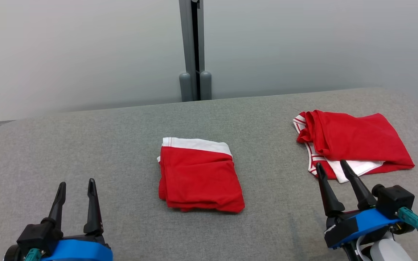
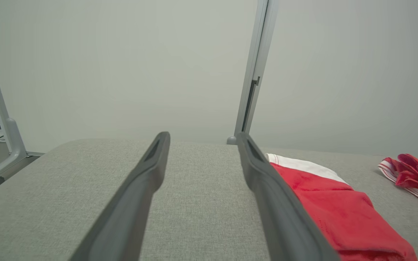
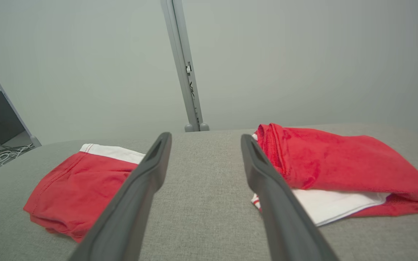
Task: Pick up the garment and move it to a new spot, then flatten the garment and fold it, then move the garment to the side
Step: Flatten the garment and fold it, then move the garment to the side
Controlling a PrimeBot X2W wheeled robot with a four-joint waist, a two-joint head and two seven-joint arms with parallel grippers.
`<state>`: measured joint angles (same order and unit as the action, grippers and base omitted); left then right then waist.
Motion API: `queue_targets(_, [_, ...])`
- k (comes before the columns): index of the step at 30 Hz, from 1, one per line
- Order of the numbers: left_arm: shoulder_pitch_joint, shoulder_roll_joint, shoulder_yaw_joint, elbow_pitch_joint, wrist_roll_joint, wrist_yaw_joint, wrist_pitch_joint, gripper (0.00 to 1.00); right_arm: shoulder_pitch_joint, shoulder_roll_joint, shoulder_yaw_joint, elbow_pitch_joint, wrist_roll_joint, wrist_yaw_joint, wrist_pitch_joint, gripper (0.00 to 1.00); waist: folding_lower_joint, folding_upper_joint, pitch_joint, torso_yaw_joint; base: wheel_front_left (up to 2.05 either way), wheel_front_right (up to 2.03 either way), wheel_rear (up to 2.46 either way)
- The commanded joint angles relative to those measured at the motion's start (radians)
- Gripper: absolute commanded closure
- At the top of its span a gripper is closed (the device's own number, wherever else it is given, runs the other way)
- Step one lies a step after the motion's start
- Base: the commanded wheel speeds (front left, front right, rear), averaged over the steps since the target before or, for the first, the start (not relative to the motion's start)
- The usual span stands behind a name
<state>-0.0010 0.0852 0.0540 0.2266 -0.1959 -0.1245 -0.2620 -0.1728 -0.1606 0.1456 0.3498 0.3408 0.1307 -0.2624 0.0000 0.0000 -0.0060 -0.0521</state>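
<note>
Supporting surface: grey fabric-covered table (image 1: 122, 145) with rounded far corners, running across the head view.
Backdrop: pale wall panels beyond the far edge, joined at 12 o'clock by a grey upright post (image 1: 194, 50).
Folded garment (image 1: 200, 177): red with a white band along its far edge, lying flat at the table's centre as a compact, neat rectangle. It is at 3 o'clock of the left gripper in the left wrist view (image 2: 339, 214) and at 9 o'clock in the right wrist view (image 3: 82, 181).
Side garment (image 1: 354, 139): red with white striped trim and a white layer showing at its near edge, folded more loosely, lying at 2 o'clock on the table, well apart from the folded garment (image 3: 339, 163).
Left gripper (image 1: 77, 182): at 7 o'clock, fingers spread wide, nothing between them. Bare table shows in the gap (image 2: 202, 135).
Right gripper (image 1: 330, 164): at 4 o'clock, fingers spread wide and gripping nothing. Bare table shows in the gap (image 3: 205, 135).
Right gripper contact: fingertips are held well above the table, short of the side garment. They do not touch the cloth.
</note>
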Motion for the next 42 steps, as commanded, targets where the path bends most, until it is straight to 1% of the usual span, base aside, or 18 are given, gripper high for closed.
queue_targets(1, [-0.008,-0.002,-0.001,0.001,0.005,-0.008,-0.004,0.00,-0.007,0.003,-0.003,0.006,-0.008,0.000,-0.003,0.00,0.0000,0.0000,0.001,0.006,0.00,0.00,0.00])
queue_targets(6, [-0.012,-0.006,0.002,0.006,0.001,-0.008,-0.004,0.00,-0.020,0.017,0.007,0.037,0.003,0.000,-0.003,0.00,0.0000,0.0000,0.002,0.024,0.00,0.00,0.00])
queue_targets(11, [-0.030,-0.006,-0.019,0.010,-0.003,-0.009,-0.004,0.00,-0.110,0.030,0.072,0.150,0.028,0.000,0.015,0.00,0.0000,0.0000,0.013,0.061,0.00,0.00,0.00])
queue_targets(16, [-0.054,-0.002,-0.047,0.004,-0.008,-0.007,-0.004,0.00,-0.253,0.050,0.143,0.301,0.091,0.000,0.108,0.00,0.0000,0.0000,0.045,0.126,0.00,0.00,0.00])
queue_targets(19, [-0.062,-0.001,-0.060,0.005,-0.009,-0.007,-0.004,0.00,-0.331,0.055,0.153,0.429,0.121,0.000,0.228,0.00,0.0000,0.0000,0.064,0.168,0.00,0.00,0.00])
queue_targets(22, [-0.070,0.000,-0.064,0.009,-0.014,-0.007,-0.003,0.00,-0.404,0.068,0.145,0.531,0.160,0.000,0.346,0.00,0.0000,0.0000,0.081,0.206,0.00,0.00,0.00])
queue_targets(25, [-0.074,0.000,-0.071,0.013,-0.013,-0.007,-0.003,0.00,-0.451,0.072,0.155,0.612,0.183,0.000,0.427,0.00,0.0000,0.0000,0.095,0.236,0.00,0.00,0.00])
queue_targets(27, [-0.080,-0.002,-0.082,0.016,-0.016,-0.007,-0.003,0.00,-0.478,0.058,0.155,0.671,0.182,0.000,0.458,0.00,0.0000,0.0000,0.104,0.254,0.00,0.00,0.00])
queue_targets(33, [-0.097,0.006,-0.098,0.024,-0.025,-0.007,-0.003,0.00,-0.527,0.069,0.125,0.822,0.200,0.000,0.502,0.00,0.0000,0.0000,0.133,0.291,0.00,0.00,0.00])
queue_targets(36, [-0.104,0.010,-0.099,0.029,-0.028,-0.007,-0.003,0.00,-0.528,0.091,0.135,0.839,0.225,0.000,0.518,0.00,0.0000,0.0000,0.139,0.295,0.00,0.00,0.00])
queue_targets(37, [-0.104,0.012,-0.097,0.031,-0.028,-0.007,-0.003,0.00,-0.526,0.096,0.142,0.833,0.231,0.000,0.514,0.57,0.0000,0.0000,0.138,0.294,0.00,0.00,0.00])
queue_targets(38, [-0.104,0.012,-0.097,0.031,-0.028,-0.007,-0.003,0.00,-0.526,0.096,0.142,0.833,0.231,0.000,0.514,0.57,0.0000,0.0000,0.138,0.294,0.00,0.00,0.00])
queue_targets(39, [-0.102,0.013,-0.094,0.033,-0.027,-0.007,-0.003,0.00,-0.523,0.100,0.149,0.823,0.240,0.000,0.499,1.00,0.0000,0.0000,0.136,0.292,0.00,0.00,0.00])
queue_targets(42, [-0.098,0.015,-0.096,0.038,-0.023,-0.007,-0.003,0.00,-0.526,0.095,0.169,0.781,0.257,0.000,0.437,1.00,0.0000,0.0000,0.125,0.274,0.00,0.00,0.00])
